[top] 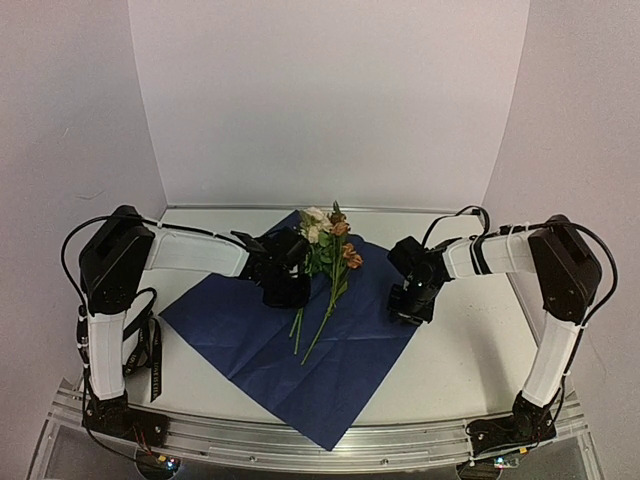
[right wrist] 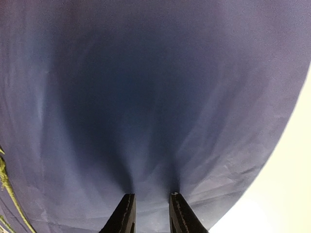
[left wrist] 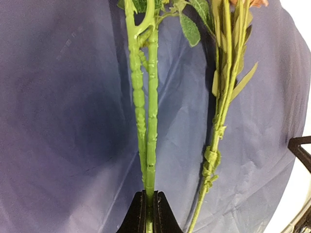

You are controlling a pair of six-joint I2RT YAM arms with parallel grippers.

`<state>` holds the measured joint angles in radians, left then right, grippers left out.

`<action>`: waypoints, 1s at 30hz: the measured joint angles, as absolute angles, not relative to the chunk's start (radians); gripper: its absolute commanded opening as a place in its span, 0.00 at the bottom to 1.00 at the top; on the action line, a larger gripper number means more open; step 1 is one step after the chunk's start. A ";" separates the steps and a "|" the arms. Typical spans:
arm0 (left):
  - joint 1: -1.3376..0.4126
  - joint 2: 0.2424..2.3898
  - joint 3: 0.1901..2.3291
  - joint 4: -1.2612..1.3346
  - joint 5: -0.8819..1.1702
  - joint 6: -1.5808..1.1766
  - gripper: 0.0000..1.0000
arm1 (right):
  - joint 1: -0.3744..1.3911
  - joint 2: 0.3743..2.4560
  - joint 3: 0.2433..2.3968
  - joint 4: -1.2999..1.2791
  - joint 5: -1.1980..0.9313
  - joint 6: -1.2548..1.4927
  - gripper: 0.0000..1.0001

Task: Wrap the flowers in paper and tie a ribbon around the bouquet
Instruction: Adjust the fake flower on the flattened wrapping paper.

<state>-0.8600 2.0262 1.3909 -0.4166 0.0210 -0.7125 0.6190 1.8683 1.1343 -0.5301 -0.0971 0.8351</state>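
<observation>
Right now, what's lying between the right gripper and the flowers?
Only a bare stretch of the navy paper separates the right gripper from the flowers; the top external view shows it.

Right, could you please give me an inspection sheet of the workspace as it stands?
Surface: white table, partly under the sheet.
Job's things: paper spread open, navy face up; flowers lying on its middle, unwrapped; ribbon loose at the table's left edge.
Clutter: nothing seen.
Pincers: left pincer shut on a flower stem; right pincer tips apart, down on the paper near its right corner.
Cables: black cables looped along both arms.
Surroundings: plain white walls.
</observation>
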 measured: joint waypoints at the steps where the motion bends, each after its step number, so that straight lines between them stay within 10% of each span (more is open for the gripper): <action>1: -0.860 2.026 1.379 -0.405 0.030 -0.721 0.16 | 0.618 1.868 1.135 -0.540 -0.097 0.829 0.24; 11: -0.856 1.954 1.286 -0.303 0.055 -0.761 0.47 | 0.627 1.868 1.237 -0.669 -0.093 0.758 0.34; 30: -0.647 1.615 0.820 -0.244 0.120 -0.797 0.22 | 0.765 2.267 1.830 -0.725 -0.024 0.733 0.51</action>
